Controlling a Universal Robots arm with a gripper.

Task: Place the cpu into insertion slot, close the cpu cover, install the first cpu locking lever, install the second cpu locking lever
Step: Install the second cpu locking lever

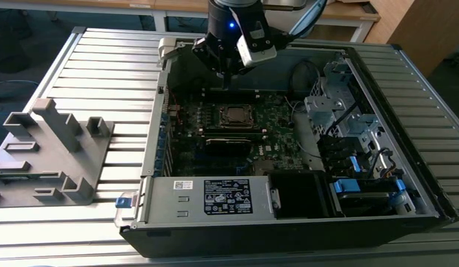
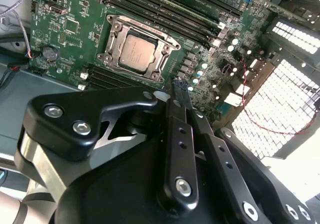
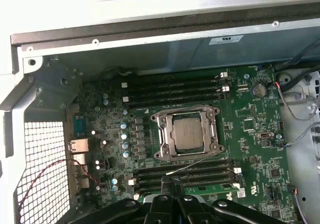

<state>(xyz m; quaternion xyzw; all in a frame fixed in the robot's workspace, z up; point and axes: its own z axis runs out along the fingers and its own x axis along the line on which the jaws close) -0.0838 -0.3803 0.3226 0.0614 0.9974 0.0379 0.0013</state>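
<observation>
The cpu (image 1: 235,115) (image 2: 136,53) (image 3: 188,134) lies flat in its socket on the green motherboard, dull silver top up. The cpu cover (image 2: 150,73) (image 3: 162,134), a silver frame, lies flat around the chip's edges. A thin metal lever rod (image 3: 197,160) slants out from the socket's side toward the memory slots. My gripper (image 1: 225,84) (image 2: 179,84) (image 3: 172,181) hangs above the board on the far side of the socket in the exterior view, apart from it. Its slim black fingers are shut together with nothing between them.
The open computer case (image 1: 151,167) stands on a slatted metal table. A black-labelled power supply (image 1: 225,196) fills the near end and drive bays with cables (image 1: 340,117) line the exterior view's right. Memory slots (image 3: 175,91) flank the socket. A grey plastic fixture (image 1: 51,150) stands at the left.
</observation>
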